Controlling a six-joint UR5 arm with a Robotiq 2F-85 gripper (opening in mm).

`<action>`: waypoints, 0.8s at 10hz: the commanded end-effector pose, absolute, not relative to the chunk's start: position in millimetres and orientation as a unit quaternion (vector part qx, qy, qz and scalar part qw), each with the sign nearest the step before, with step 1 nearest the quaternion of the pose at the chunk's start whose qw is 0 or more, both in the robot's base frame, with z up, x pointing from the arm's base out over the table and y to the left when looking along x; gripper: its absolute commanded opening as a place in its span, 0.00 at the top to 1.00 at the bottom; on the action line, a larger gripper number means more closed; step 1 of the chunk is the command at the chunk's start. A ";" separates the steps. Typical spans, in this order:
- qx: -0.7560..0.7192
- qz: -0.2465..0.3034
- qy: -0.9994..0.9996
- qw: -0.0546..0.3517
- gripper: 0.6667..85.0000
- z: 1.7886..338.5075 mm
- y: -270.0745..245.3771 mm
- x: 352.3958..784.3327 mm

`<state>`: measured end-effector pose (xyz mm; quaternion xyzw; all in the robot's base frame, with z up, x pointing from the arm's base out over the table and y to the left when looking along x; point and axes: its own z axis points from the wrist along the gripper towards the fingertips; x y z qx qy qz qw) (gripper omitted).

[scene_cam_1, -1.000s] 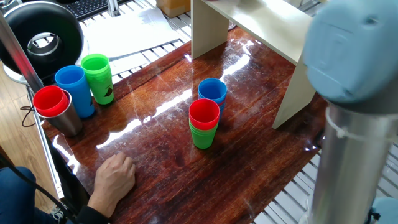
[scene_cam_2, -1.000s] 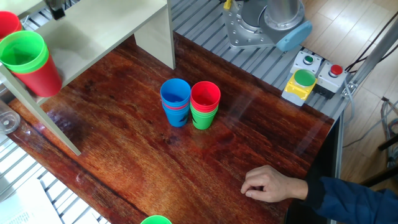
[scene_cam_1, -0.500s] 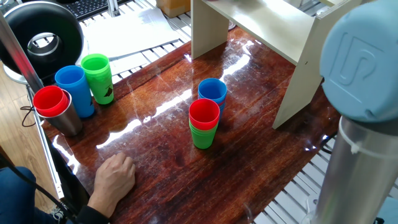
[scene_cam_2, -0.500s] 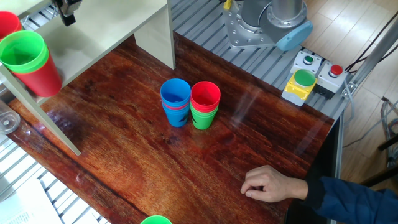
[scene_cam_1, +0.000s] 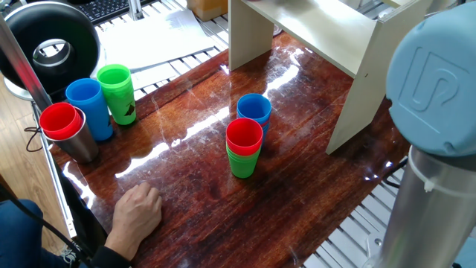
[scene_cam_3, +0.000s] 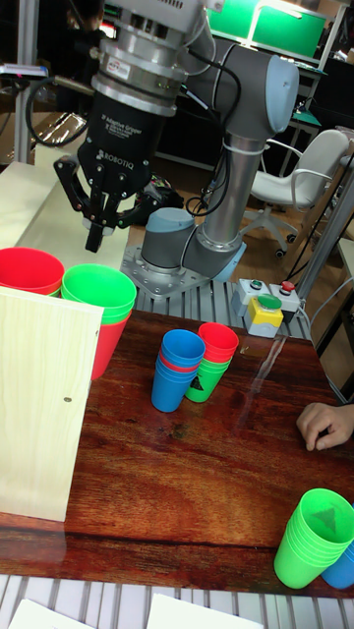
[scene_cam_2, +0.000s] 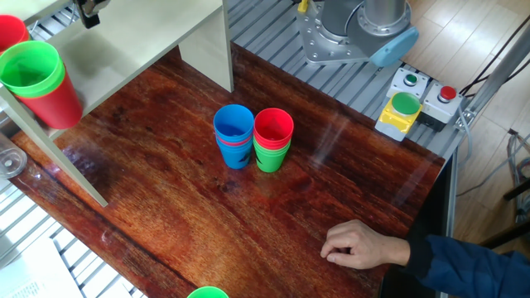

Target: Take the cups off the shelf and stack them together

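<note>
One fixed view shows a red-topped stack (scene_cam_1: 244,148) and a blue-topped stack (scene_cam_1: 253,110) touching on the table (scene_cam_1: 186,179), near the shelf (scene_cam_1: 312,30). The other fixed view shows green and red cups (scene_cam_2: 37,83) by the shelf's side panel, and a person's hand (scene_cam_2: 360,246) resting on the table. Tall fixed view shows the gripper (scene_cam_3: 96,218) hanging above the shelf, fingers nearly closed, holding nothing.

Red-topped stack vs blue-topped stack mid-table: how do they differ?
The red-topped plastic cup stack has green cups beneath; the blue-topped plastic cup stack shows a red rim under its blue cup. The red-topped one stands nearer the robot base, the blue-topped one nearer the cream board shelf. Both stand upright, side by side on the wooden table.
</note>
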<state>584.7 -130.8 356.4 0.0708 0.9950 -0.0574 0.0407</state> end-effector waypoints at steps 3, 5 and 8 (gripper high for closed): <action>0.071 -0.063 0.993 0.065 0.99 380.9 -128.9 604.4; 0.074 -0.063 0.992 0.081 0.99 384.0 -129.6 611.6; 0.073 -0.068 0.990 0.104 0.99 388.7 -131.4 621.5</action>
